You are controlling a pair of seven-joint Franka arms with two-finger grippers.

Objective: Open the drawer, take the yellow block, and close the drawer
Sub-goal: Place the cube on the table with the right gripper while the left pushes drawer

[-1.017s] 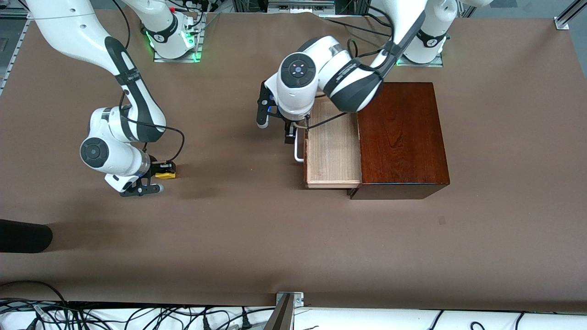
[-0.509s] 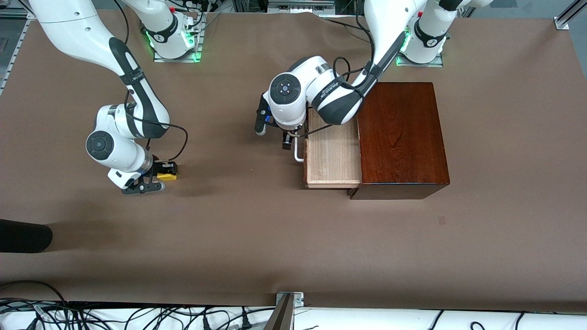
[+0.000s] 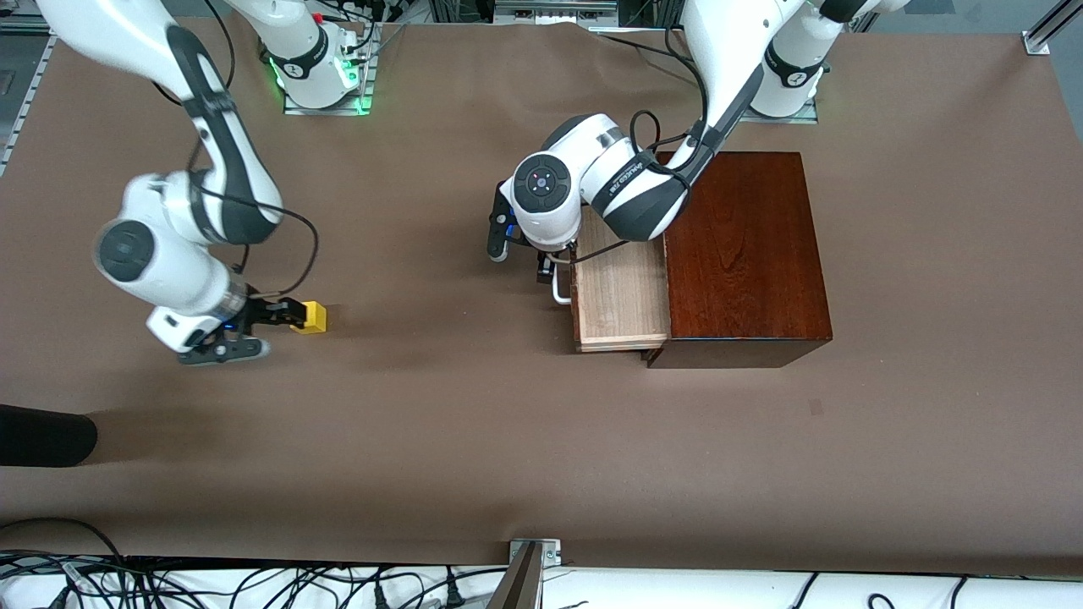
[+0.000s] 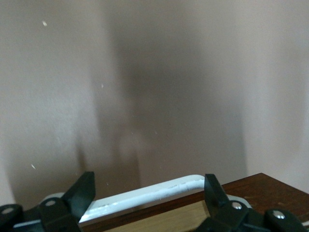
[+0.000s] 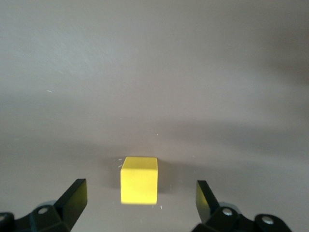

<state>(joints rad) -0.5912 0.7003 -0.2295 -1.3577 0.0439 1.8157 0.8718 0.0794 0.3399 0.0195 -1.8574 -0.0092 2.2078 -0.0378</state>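
The yellow block (image 3: 310, 317) (image 5: 139, 180) rests on the brown table, toward the right arm's end. My right gripper (image 3: 271, 331) (image 5: 140, 186) is open well above it, touching nothing. The drawer (image 3: 622, 296) stands partly out of the dark reddish-brown box (image 3: 744, 254), its pale wood floor bare. My left gripper (image 3: 550, 272) (image 4: 148, 186) is open at the drawer's front, its fingers (image 4: 82, 193) set at the two ends of the white bar handle (image 3: 560, 292) (image 4: 145, 198). The left arm's wrist covers the drawer's part farthest from the front camera.
A dark rounded object (image 3: 42, 436) lies at the table's edge at the right arm's end. Cables and a metal bracket (image 3: 533, 554) run along the edge nearest the front camera. Bare brown table lies between the block and the drawer.
My right gripper has opened, let go of the yellow block and drawn back from it. My left gripper has pushed the drawer a little way into the box.
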